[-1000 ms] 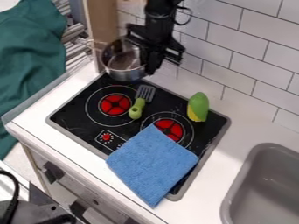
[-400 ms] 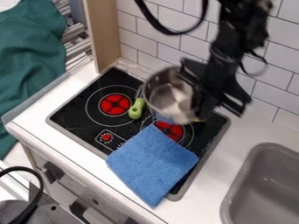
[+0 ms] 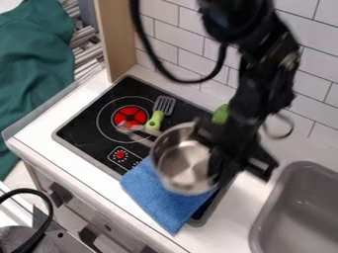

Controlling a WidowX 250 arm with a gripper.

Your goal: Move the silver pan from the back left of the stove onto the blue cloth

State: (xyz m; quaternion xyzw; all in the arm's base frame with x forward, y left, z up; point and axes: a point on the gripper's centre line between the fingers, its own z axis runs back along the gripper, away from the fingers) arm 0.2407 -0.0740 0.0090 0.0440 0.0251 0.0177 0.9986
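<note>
The black gripper is over the right side of the stove, at the right rim of a steel pot. The pot hangs tilted above the front right of the stove, its inside facing the camera and its handle pointing to the upper left. Under the pot lies a blue cloth, partly covered by it. A spatula with a green handle rests on the stove to the pot's upper left. Behind the arm, a green toy vegetable is partly hidden.
The black stove top has red burners. A grey sink is set in the counter at the lower right. Behind the stove stands a tiled wall, with a wooden panel at its left. A dark green cloth hangs at far left.
The arm and pot have moved right from the stove's back left, then toward the front. The pot now covers part of the blue cloth, and the spatula's head shows again.
</note>
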